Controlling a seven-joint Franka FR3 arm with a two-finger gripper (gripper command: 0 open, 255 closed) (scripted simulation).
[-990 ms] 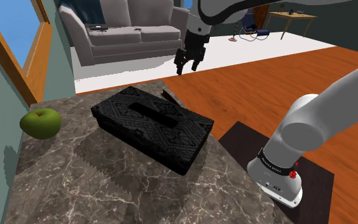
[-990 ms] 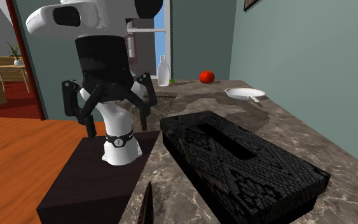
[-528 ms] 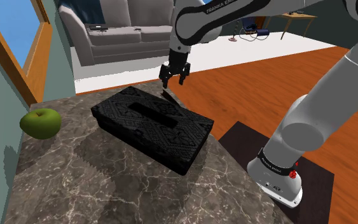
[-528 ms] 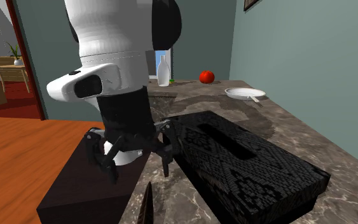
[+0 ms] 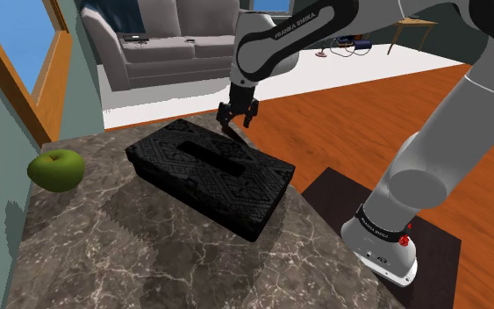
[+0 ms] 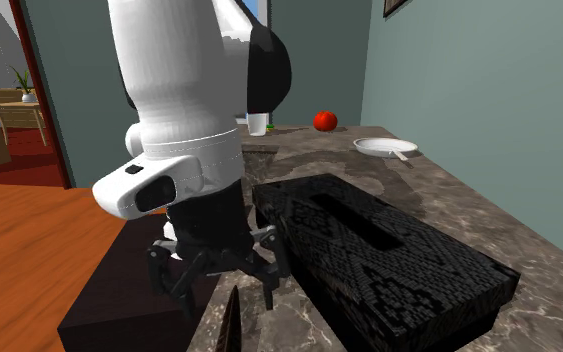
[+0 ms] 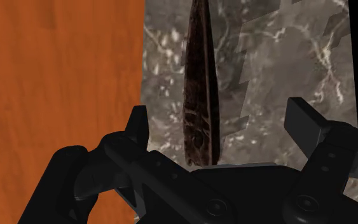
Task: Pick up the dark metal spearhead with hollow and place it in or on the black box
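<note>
One spearhead [image 7: 199,95] beside counter [image 7: 273,76] edge

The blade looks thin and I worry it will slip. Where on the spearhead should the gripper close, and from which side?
Probably from straight above, closing across the narrow width at its broader end. The spearhead lies flat on the marble counter, long and tapering, and the open gripper straddles that broad part, fingers either side.
</note>
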